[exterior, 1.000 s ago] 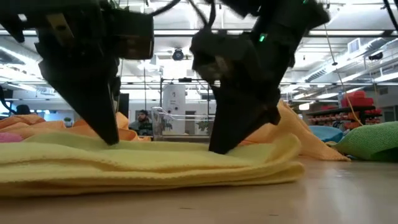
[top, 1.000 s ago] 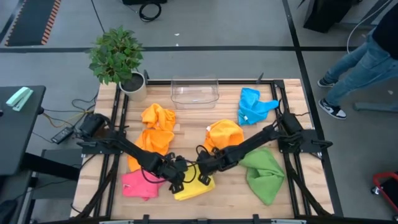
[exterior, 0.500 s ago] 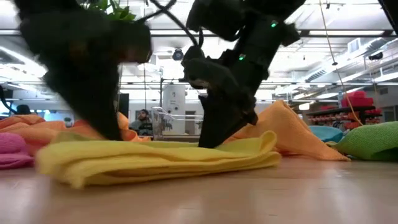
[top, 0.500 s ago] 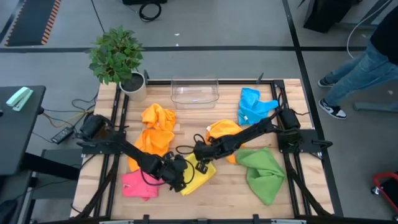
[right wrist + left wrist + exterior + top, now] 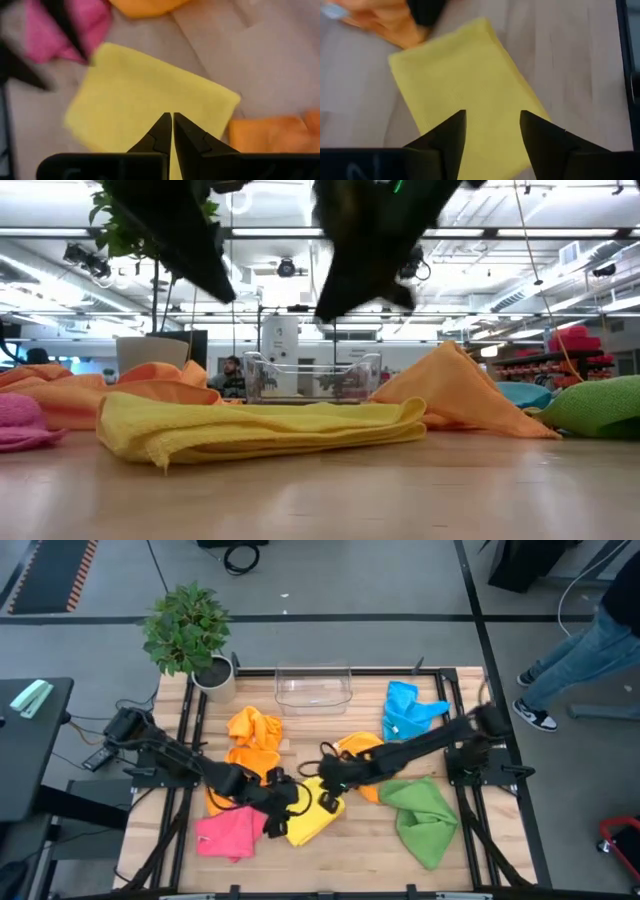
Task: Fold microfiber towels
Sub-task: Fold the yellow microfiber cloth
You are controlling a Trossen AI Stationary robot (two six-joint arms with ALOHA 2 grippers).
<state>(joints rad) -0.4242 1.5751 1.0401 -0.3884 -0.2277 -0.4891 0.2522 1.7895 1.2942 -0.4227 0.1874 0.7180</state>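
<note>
Yellow towel (image 5: 310, 818) lies folded on the wooden worktop (image 5: 360, 845), unlabelled; left jaws released, right jaws clenched empty.

A clear plastic bin (image 5: 313, 688) sits on the wooden table (image 5: 360, 845), well beyond both jaws. A potted plant (image 5: 190, 635) stands at the far corner. A person's legs (image 5: 575, 650) show beside the table.
</note>
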